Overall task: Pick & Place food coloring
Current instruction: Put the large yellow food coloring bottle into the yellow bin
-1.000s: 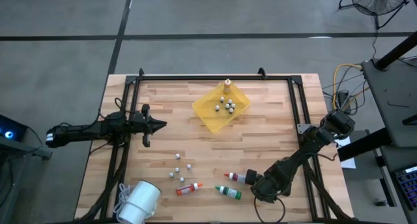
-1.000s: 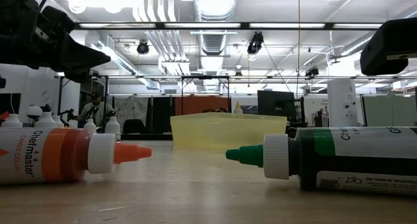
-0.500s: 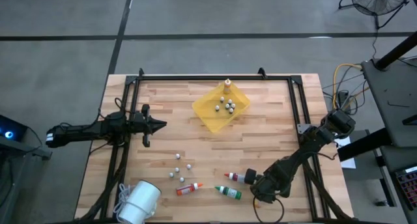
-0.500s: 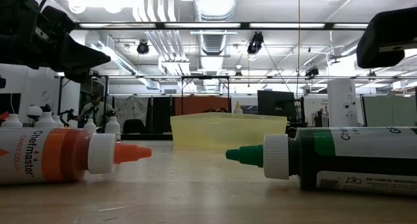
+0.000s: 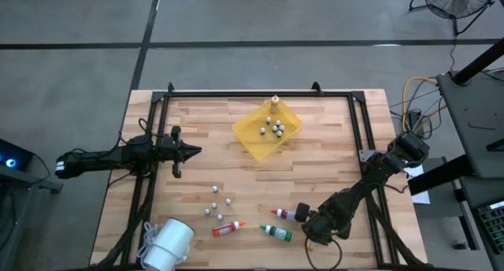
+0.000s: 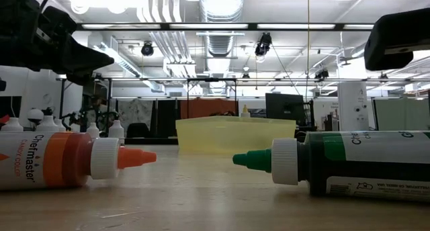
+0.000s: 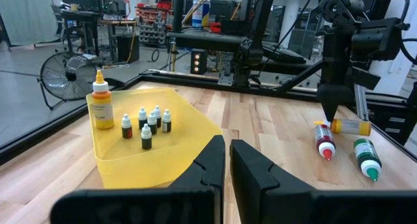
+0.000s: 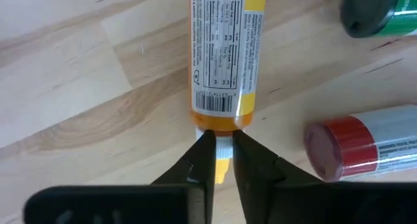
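Note:
A yellow food coloring bottle point(image 8: 225, 55) lies on its side on the wooden table, and my right gripper point(image 8: 223, 140) hovers just above it. A red bottle point(image 8: 365, 149) and a green one point(image 8: 384, 9) lie on their sides close by. An orange-red bottle point(image 5: 228, 228) lies further toward the table's left. My right gripper point(image 5: 313, 222) stands at the near right and hides the yellow bottle in the high view. My left gripper point(image 7: 227, 160) is shut on nothing and hovers level at the table's left point(image 5: 189, 151). My right gripper holds its two nearly shut fingers above the yellow bottle's white neck collar point(image 8: 223, 127), just behind its yellow cap. The fingers point down from above the bottle. The bottle lies flat on the table on its side.
A yellow tray point(image 5: 256, 145) stands at the far middle, holding several tiny dark bottles and an upright yellow-orange bottle point(image 5: 276, 102). Small white-capped bottles point(image 5: 216, 202) are scattered near the middle. A white cup point(image 5: 169, 243) lies at the near left corner. A black frame point(image 5: 260, 93) edges the table.
My right arm's wrist has turned slightly in place above the bottles. The bottles in view lie where they were.

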Controlling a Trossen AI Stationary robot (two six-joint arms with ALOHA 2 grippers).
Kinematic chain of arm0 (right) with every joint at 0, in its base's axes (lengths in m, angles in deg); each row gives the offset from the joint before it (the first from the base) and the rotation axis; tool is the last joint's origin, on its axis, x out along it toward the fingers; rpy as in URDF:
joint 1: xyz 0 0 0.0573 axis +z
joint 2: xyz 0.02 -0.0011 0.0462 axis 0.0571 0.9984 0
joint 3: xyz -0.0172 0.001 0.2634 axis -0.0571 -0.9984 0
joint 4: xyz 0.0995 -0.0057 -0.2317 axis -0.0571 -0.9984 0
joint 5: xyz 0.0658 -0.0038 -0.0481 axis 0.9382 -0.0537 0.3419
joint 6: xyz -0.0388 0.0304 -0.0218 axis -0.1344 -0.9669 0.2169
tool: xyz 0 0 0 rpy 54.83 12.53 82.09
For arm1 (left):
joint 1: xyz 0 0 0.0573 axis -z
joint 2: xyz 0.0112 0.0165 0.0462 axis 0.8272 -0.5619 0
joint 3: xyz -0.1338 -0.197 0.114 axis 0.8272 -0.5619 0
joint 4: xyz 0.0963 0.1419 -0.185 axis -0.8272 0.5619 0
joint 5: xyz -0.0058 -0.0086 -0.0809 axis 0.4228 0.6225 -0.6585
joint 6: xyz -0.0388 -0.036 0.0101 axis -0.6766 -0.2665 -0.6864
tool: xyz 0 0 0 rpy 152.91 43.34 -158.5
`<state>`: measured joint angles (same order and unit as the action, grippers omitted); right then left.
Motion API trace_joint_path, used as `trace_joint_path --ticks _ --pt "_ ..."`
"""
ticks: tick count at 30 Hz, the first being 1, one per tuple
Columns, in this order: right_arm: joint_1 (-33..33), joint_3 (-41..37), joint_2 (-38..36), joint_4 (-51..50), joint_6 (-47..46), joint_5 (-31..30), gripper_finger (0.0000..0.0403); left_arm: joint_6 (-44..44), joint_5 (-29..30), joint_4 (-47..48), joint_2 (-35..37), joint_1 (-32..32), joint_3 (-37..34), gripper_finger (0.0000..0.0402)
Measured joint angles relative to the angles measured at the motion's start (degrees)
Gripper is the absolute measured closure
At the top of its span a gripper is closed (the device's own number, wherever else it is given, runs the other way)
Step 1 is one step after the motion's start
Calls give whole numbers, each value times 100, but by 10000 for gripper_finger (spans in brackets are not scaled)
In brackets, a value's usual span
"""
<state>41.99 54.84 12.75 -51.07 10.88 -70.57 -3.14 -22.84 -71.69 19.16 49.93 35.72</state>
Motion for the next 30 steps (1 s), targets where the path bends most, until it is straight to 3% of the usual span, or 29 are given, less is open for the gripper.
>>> trace_joint_path --ticks 15,30 --pt "0 16 -15 -221 -421 203 249 0 -1 1 -2 2 0 402" --pt "0 29 173 6 -414 350 223 0 -1 1 0 6 0 402"
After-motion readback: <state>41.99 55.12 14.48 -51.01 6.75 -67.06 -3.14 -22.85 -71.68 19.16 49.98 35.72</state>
